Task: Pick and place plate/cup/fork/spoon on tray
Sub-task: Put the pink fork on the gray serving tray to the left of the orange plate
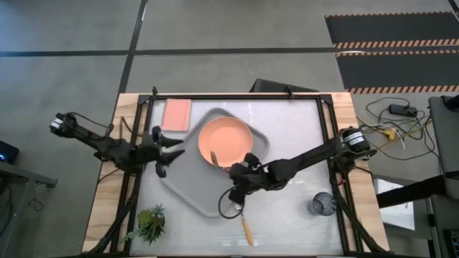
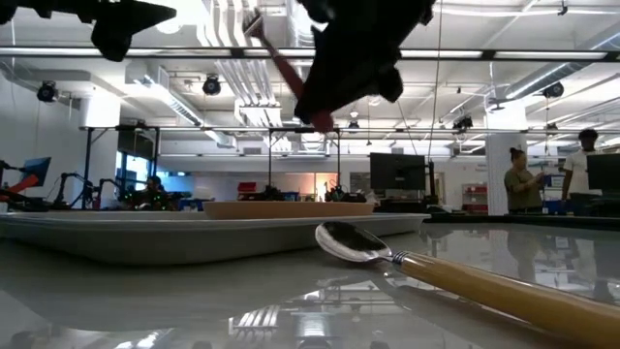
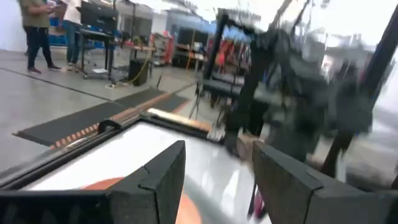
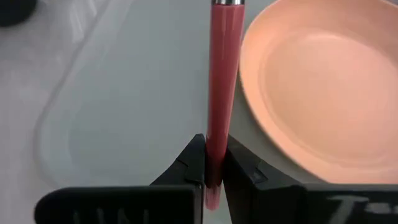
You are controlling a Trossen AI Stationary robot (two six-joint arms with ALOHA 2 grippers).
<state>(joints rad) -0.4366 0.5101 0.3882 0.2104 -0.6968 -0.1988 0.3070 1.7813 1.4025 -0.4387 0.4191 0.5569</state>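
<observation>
The salmon-orange plate (image 1: 224,141) lies on the light grey tray (image 1: 208,190) in the middle of the table. My right gripper (image 1: 234,173) is over the tray just near of the plate, shut on the pink-handled fork (image 4: 221,74). The spoon (image 1: 246,228) with the orange-yellow handle lies flat on the table near the tray's near edge, and it shows close up in the low view (image 2: 465,281). The dark grey cup (image 1: 323,204) stands on the table at the right. My left gripper (image 1: 171,149) hovers open and empty over the tray's left edge. My right gripper pinches the fork's pink handle near its free end (image 4: 216,149) between its two fingers. The fork runs on out past the fingertips, in line with them. In the low view the fork (image 2: 289,76) is lifted clear above the tray and slants.
A flat pink rectangle (image 1: 176,114) lies at the far left beside the tray. A small green plant (image 1: 150,222) stands at the near left corner. Bare table lies to the right of the tray, between it and the cup. People stand in the room beyond (image 2: 523,179).
</observation>
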